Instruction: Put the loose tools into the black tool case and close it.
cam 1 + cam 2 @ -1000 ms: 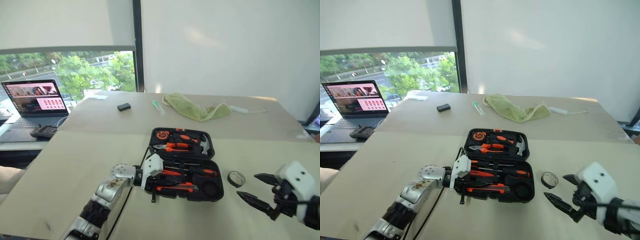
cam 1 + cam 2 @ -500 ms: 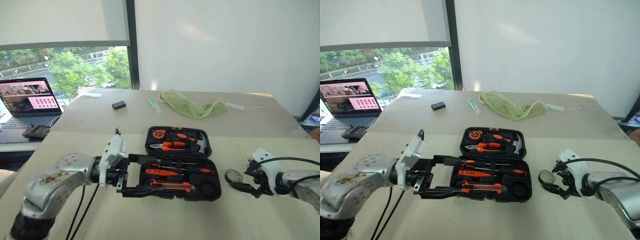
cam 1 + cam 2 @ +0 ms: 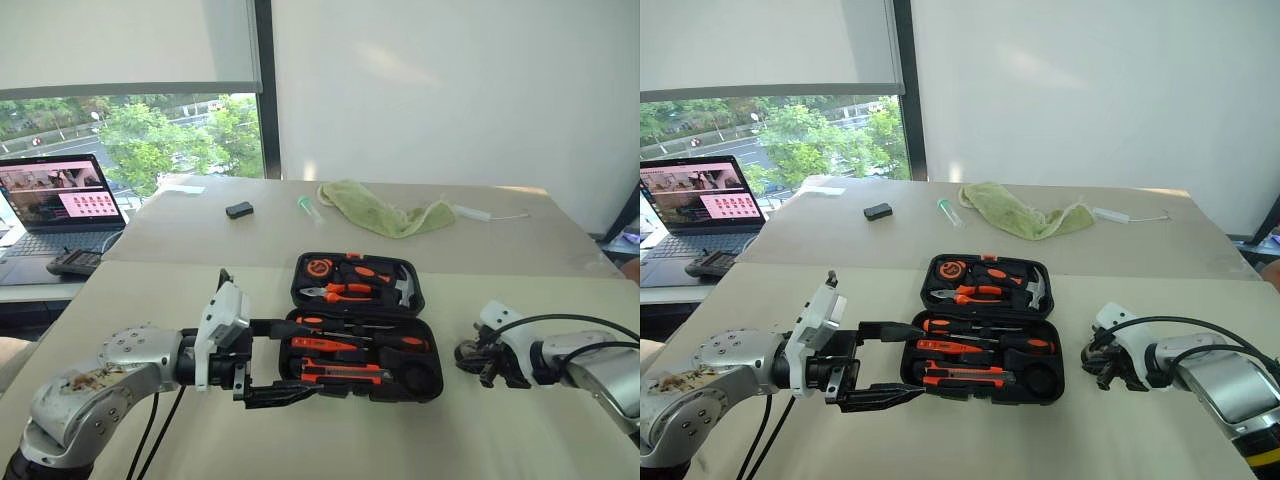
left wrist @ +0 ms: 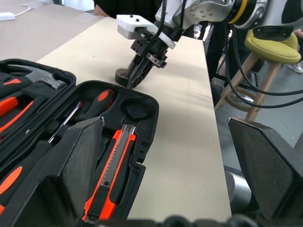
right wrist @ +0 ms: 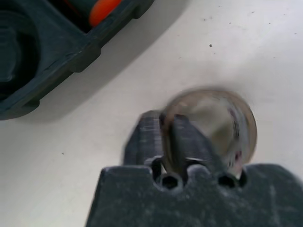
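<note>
The black tool case (image 3: 365, 325) lies open on the worktop (image 3: 150, 320), so the tools can go in. The screwdrivers (image 3: 360, 345) and the utility knife (image 3: 345, 376) sit in its slots. The left gripper (image 3: 275, 362) waits beside it, jaws spread wide. The right gripper (image 3: 478, 362) pinches a small round roll of tape (image 4: 124, 75) beside the case, probably to lift it.
</note>
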Action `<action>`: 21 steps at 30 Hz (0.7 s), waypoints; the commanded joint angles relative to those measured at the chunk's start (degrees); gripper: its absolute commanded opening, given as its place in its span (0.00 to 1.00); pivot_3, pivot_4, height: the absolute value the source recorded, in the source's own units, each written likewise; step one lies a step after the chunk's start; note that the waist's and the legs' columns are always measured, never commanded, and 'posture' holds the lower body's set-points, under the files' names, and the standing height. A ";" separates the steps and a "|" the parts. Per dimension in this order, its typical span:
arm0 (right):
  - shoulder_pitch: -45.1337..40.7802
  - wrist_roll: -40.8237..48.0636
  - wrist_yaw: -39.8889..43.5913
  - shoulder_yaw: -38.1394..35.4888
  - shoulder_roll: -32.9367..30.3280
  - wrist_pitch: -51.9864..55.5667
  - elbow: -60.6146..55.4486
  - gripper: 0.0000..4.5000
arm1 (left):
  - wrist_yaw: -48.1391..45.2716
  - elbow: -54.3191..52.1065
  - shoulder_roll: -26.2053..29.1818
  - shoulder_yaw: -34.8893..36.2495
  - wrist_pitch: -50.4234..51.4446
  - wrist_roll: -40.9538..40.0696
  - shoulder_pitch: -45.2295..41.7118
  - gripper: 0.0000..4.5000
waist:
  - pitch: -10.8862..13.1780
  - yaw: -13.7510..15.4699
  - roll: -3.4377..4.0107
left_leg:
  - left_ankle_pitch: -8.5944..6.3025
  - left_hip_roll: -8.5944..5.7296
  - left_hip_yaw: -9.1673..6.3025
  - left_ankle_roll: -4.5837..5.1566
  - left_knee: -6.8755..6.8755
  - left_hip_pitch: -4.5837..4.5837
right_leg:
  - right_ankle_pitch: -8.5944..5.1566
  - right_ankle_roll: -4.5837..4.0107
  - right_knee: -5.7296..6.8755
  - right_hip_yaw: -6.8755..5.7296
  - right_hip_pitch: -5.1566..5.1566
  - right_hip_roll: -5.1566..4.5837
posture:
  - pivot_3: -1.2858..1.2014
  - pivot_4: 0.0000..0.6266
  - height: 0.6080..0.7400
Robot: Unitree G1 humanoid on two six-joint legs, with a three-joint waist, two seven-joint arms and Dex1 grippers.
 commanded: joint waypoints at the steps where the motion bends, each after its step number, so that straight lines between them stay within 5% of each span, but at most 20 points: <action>1: -2.88 8.63 3.54 -6.80 -2.07 5.96 -12.30 0.01 | 0.22 -0.52 0.07 -0.06 -2.13 0.84 0.67 1.00 | 0.05 -0.12 0.08 | 0.00 0.01 0.00 0.00 -0.01 0.01 | 0.00 0.00 0.00 0.01 0.00 0.00 | 0.52 0.24 1.00; 8: -10.15 10.83 1.48 2.19 0.10 14.81 -18.25 0.01 | 0.04 0.36 0.15 -1.35 -3.42 2.24 0.55 1.00 | 0.09 0.04 0.03 | 0.00 0.06 -0.05 -0.05 -0.03 0.06 | 0.00 -0.14 -0.01 -0.03 0.02 0.01 | 0.52 0.24 1.00; 16: -9.17 6.49 0.17 12.35 -0.35 14.89 -19.51 0.01 | 1.46 -0.47 -0.15 -1.36 -3.96 2.96 1.50 1.00 | 0.09 -0.05 0.04 | 0.00 0.01 -0.03 -0.05 -0.02 -0.01 | 0.01 -0.13 -0.02 -0.05 -0.03 -0.07 | 0.52 0.24 1.00; 21: -9.64 6.35 0.72 11.37 1.11 14.32 -18.53 0.36 | 2.54 -0.80 -0.06 -0.98 -3.74 3.09 2.32 1.00 | 0.09 0.11 0.03 | 0.01 0.01 -0.05 -0.08 -0.02 0.02 | 0.00 -0.15 -0.03 -0.09 0.01 -0.06 | 0.52 0.24 1.00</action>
